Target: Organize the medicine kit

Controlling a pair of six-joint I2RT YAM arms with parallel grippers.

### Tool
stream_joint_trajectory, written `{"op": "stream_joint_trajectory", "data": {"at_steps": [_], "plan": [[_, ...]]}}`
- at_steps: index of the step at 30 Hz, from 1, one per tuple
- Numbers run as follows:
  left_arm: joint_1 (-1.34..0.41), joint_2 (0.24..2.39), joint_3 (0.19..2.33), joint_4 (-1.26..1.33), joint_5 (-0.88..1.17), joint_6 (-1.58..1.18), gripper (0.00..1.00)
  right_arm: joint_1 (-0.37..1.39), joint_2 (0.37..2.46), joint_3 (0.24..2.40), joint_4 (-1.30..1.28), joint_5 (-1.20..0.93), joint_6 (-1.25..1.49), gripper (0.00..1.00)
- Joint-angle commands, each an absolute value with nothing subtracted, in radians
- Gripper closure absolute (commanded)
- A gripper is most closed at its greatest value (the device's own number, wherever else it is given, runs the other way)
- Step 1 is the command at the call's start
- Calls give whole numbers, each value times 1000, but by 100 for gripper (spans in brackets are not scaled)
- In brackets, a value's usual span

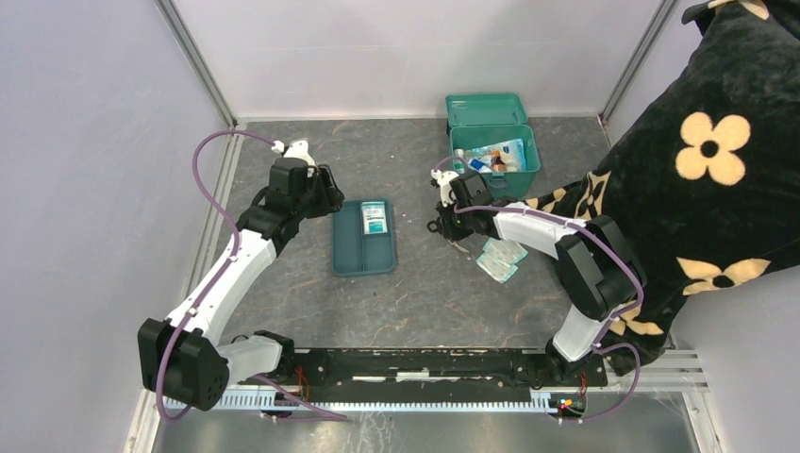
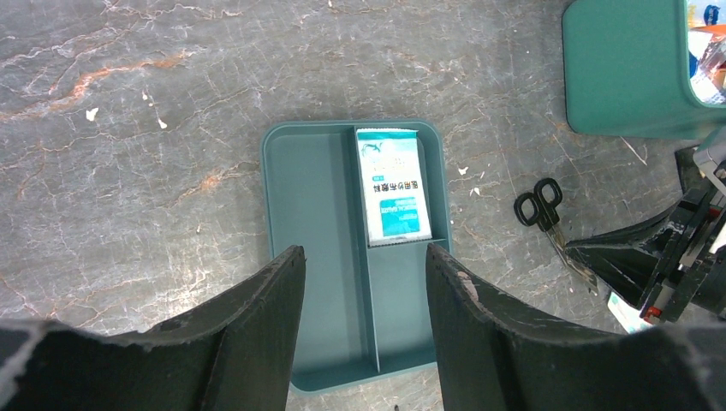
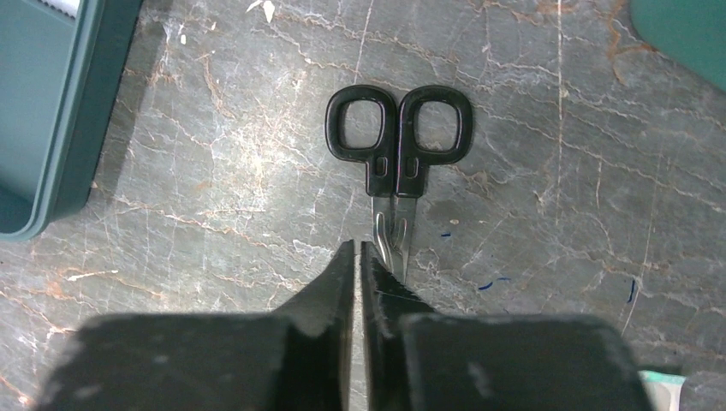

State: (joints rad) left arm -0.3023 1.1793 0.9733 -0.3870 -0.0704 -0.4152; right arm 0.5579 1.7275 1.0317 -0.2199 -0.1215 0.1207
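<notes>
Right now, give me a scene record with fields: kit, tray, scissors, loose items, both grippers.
medicine kit: lid open, items inside, far side of table
divided tray: on table, left of kit
packet: in a right-side tray compartment
scissors: black-handled, closed, flat on table between tray and kit
loose packets: on table beside right arm
left gripper: open, above tray, holding nothing
right gripper: closed at scissors' blades; blades pass under one finger, grip unconfirmed

Grey marbled tabletop (image 1: 453, 302), pale lilac walls (image 1: 94, 142), aluminium corner posts (image 1: 196, 61)
</notes>
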Motion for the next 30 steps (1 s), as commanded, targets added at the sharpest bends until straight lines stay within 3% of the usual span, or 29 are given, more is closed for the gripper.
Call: {"op": "stream_joint_trajectory", "data": {"at_steps": [1,4,7,12,18,24,30], "plan": [[-298,1138,960,-364,-75,-399,39,579,1678,1054,-241,-32,101,76],[-298,1124,965,-367,-87,-399,39,588,1685,1055,-268,-6,68,60],[-296,1108,964,-367,-102,-399,38,591,1702,1045,-275,-6,42,51],[-296,1094,953,-369,-122,-399,38,591,1747,1048,-270,-8,20,44],[-296,1107,957,-371,-122,-400,38,590,1805,1074,-281,-8,9,43],[-296,1128,960,-370,-105,-400,38,590,1858,1075,-298,-27,8,52],[-295,1150,960,-362,-75,-403,39,591,1856,1011,-280,-20,24,78]]}}
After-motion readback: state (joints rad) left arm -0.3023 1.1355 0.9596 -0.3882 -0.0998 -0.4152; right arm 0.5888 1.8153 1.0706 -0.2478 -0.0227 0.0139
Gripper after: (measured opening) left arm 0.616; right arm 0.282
